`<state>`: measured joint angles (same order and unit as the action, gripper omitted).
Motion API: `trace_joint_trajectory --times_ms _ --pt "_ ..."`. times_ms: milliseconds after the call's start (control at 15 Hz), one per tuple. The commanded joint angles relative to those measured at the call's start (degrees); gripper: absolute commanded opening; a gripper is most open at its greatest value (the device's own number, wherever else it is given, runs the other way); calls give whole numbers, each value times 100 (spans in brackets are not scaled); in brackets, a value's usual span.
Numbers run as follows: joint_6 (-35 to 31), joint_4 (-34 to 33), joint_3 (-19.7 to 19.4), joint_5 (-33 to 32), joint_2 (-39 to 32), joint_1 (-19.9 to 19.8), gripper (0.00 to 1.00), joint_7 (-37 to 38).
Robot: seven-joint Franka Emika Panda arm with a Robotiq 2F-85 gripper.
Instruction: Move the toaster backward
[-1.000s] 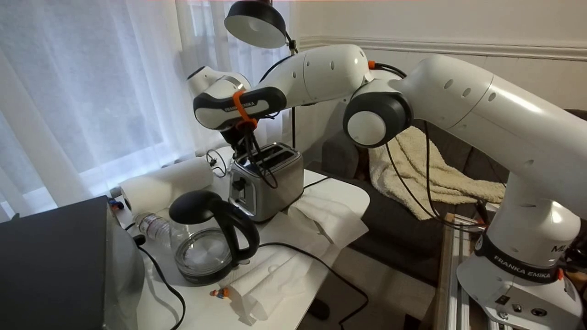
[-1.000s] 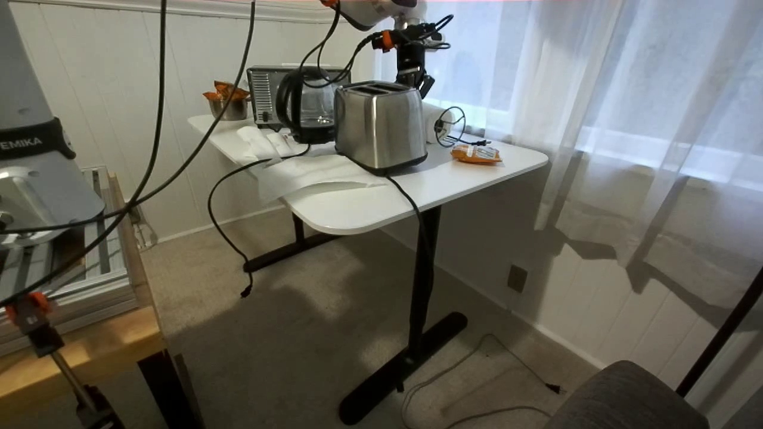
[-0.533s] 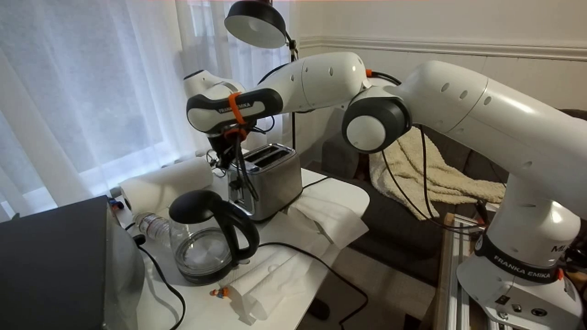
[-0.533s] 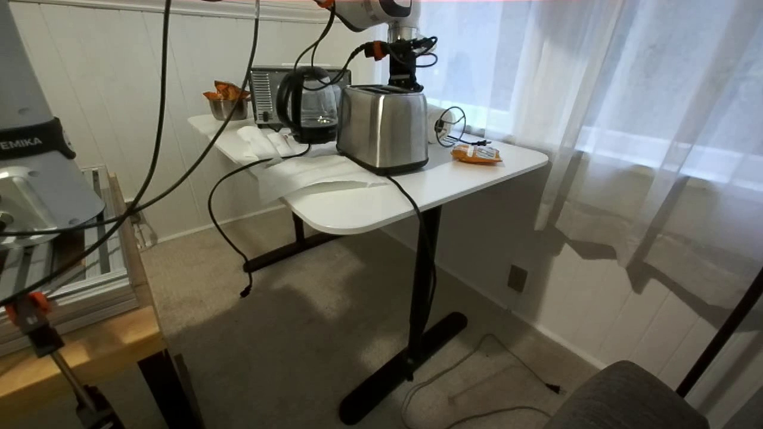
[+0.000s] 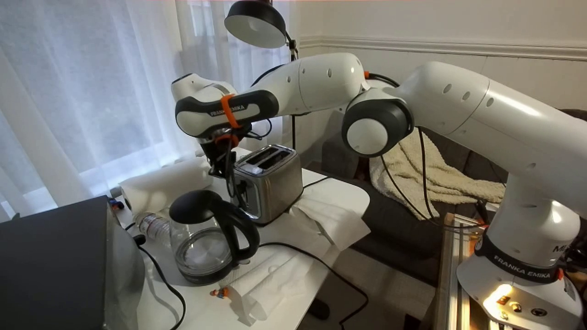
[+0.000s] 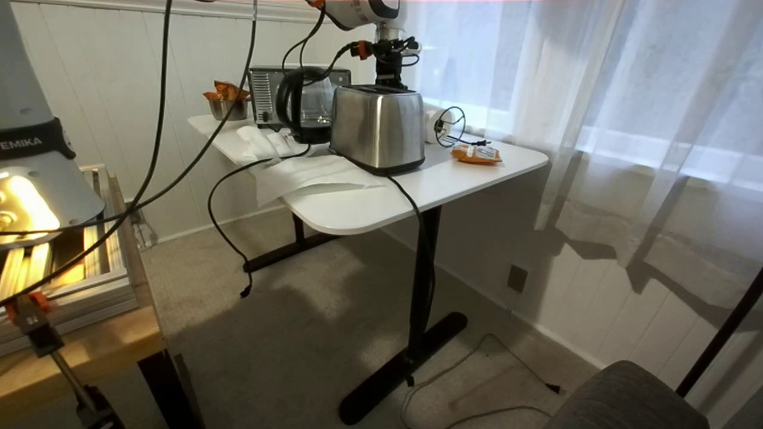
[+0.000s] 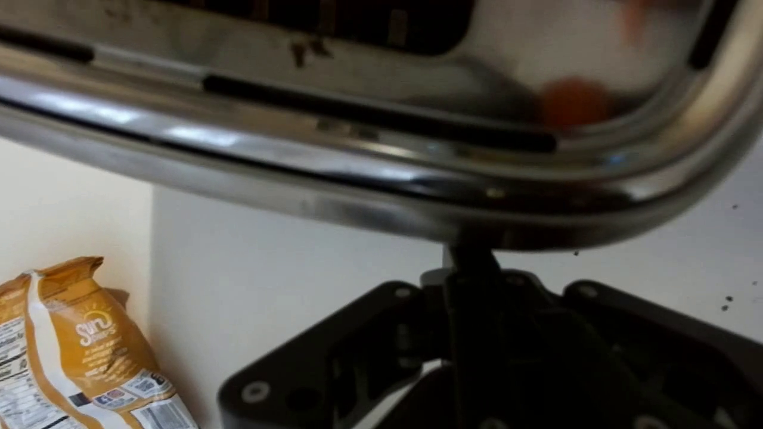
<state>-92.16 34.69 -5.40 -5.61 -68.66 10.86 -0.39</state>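
The silver two-slot toaster [image 5: 275, 188] stands upright on the white table; it also shows in an exterior view [image 6: 378, 128]. Its metal top rim [image 7: 369, 193] fills the upper part of the wrist view. My gripper [image 5: 222, 167] points down beside the toaster, at its window-side corner near the lever end. In an exterior view the gripper [image 6: 390, 77] is behind the toaster, which hides its fingertips. In the wrist view its fingers [image 7: 474, 268] are drawn together, with their tips hidden under the rim. They appear to be against the toaster's side, holding nothing.
The glass kettle [image 5: 204, 250] with black handle stands close to the toaster's lever end. A paper towel roll [image 5: 167, 183] and bottle [image 5: 153, 227] lie by the window. Paper sheets [image 5: 332, 215] lie along the robot side. A snack bag [image 6: 477, 154] lies on the table [image 6: 334, 214].
My arm has come down and moved along the toaster's window side to its corner near the lever end. In the last half second the toaster has shifted slightly away from the window. A yellow light shines at the base.
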Motion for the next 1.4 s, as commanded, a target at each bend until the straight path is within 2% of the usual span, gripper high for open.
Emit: trace_joint_trajectory --times_ms 0,267,533,1000,1133,1333 --pt "873 -147 -14 -15 -62 100 0 1" --pt "1356 -160 -49 -105 -71 125 0 -352" --pt "1446 -228 -34 -89 -102 95 0 -617" --pt "2007 -205 -100 -235 -68 118 0 -1405" --pt "2063 -232 -136 -287 -94 127 0 -1557" --pt "1711 -362 -138 -242 -167 107 0 -1427"
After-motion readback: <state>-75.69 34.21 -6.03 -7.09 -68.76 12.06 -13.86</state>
